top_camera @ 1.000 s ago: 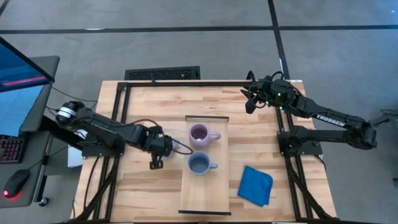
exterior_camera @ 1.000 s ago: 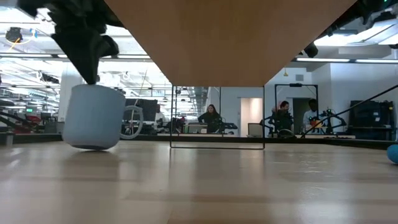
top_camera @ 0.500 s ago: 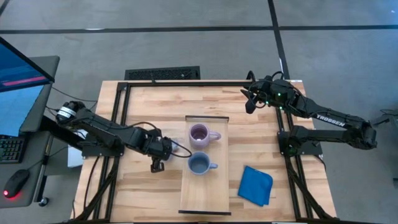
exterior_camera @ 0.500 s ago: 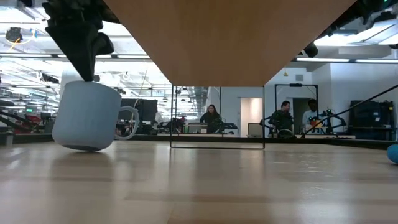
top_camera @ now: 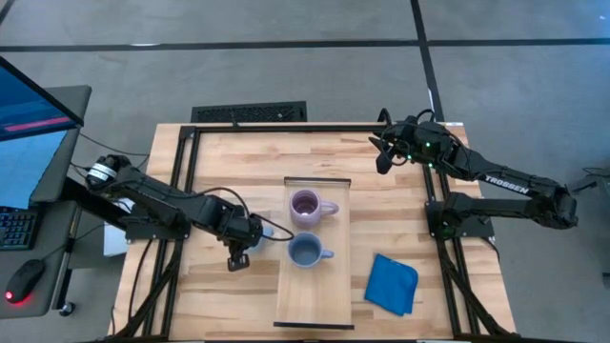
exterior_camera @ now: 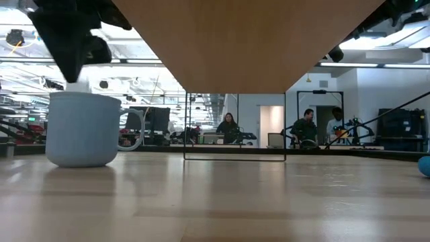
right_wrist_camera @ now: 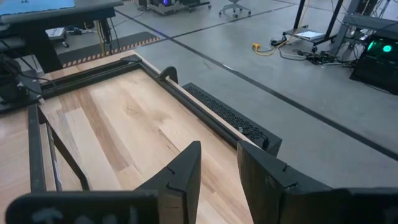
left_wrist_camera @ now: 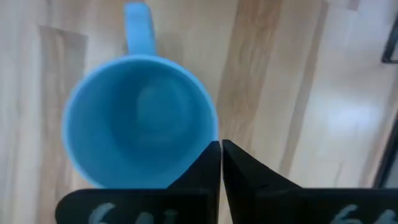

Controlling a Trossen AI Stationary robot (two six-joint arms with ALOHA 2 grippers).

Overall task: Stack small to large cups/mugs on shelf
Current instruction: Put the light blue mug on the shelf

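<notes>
A bright light blue mug (exterior_camera: 80,129) (left_wrist_camera: 140,121) stands upright on the planked table, left of the shelf (top_camera: 315,295), its handle (exterior_camera: 134,128) toward the shelf. My left gripper (top_camera: 237,259) (left_wrist_camera: 221,152) hangs over it, shut on nothing. On the shelf stand a pale purple mug (top_camera: 305,204) at the far end and a grey-blue mug (top_camera: 304,252) nearer, both upright, handles to the right. My right gripper (top_camera: 382,155) (right_wrist_camera: 217,174) waits at the far right, open, nothing between its fingers. My left gripper holds nothing. Its fingers are closed together, with no wall between them. The fingers come steeply from above. The mug stands flat on the table.
A folded blue cloth (top_camera: 392,283) lies on the table right of the shelf, near the front. The table's dark frame rails (top_camera: 181,171) run along both sides. People and desks show in the room behind, beyond the table's far edge.
My left gripper has moved the light blue mug a little toward the table's near edge and rolled slightly. The mug, tilted a second ago with one side of its base lifted, now stands upright and flat on the table.
</notes>
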